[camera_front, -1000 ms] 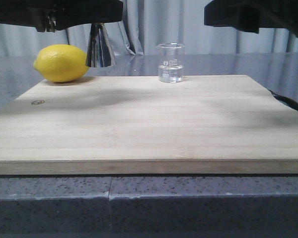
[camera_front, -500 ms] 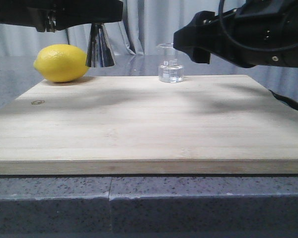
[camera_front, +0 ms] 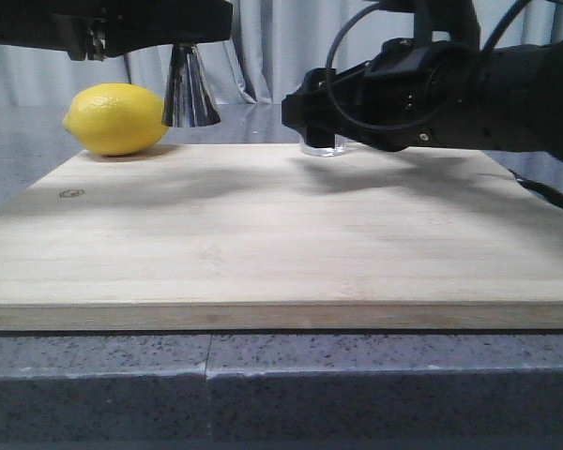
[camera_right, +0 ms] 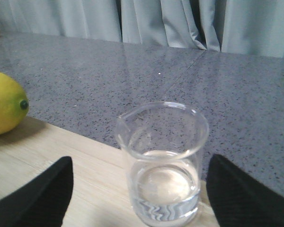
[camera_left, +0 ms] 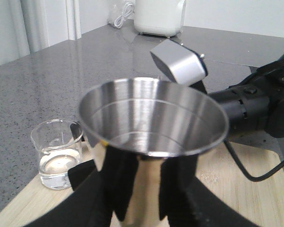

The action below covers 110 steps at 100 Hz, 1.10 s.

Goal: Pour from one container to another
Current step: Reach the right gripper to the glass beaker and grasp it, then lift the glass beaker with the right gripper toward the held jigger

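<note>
Front view: low, near tabletop height, facing the way I face, across the wooden board [camera_front: 263,225] toward the grey curtain [camera_front: 263,47]; my arms enter from the sides.
Left wrist view: rides my left hand [camera_left: 137,189], very close behind the steel jigger [camera_left: 151,127], looking down into its open cup and over the grey tabletop [camera_left: 47,80].
Right wrist view: sits on my right hand [camera_right: 137,198], close and low, facing the glass beaker [camera_right: 162,163] and the curtain.
Shared, all three: beaker, board.
Shared, front and right wrist: lemon [camera_front: 115,118], curtain.
Shared, front and left wrist: jigger.
</note>
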Motion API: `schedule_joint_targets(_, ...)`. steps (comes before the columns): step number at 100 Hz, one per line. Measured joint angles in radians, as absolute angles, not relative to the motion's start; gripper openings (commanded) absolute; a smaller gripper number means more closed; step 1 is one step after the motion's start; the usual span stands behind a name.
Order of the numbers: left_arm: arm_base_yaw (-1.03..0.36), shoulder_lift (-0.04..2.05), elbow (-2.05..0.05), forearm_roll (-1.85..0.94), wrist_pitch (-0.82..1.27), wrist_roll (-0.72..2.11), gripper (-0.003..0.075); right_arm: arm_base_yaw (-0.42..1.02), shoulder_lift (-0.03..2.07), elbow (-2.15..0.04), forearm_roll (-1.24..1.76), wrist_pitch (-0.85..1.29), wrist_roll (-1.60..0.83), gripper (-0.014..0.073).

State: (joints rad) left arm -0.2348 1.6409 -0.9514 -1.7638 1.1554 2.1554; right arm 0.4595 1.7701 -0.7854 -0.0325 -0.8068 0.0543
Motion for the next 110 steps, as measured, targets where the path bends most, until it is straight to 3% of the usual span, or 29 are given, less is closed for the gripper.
schedule_joint_targets(56,-0.235,1.641,-0.951,-1.764,1.155,2.155,0.0206,0.457,1.873,-0.91,-0.034,-0.753,0.048,0.0518)
schedule_joint_targets(82,-0.235,1.641,-0.951,-1.764,1.155,2.155,0.0206,0.441,1.873,-0.91,-0.036,-0.721,0.046,0.0367)
schedule_joint_targets(110,-0.235,1.641,-0.951,-1.764,1.155,2.155,0.0206,0.441,1.873,-0.91,-0.05,-0.721,0.046,0.0317)
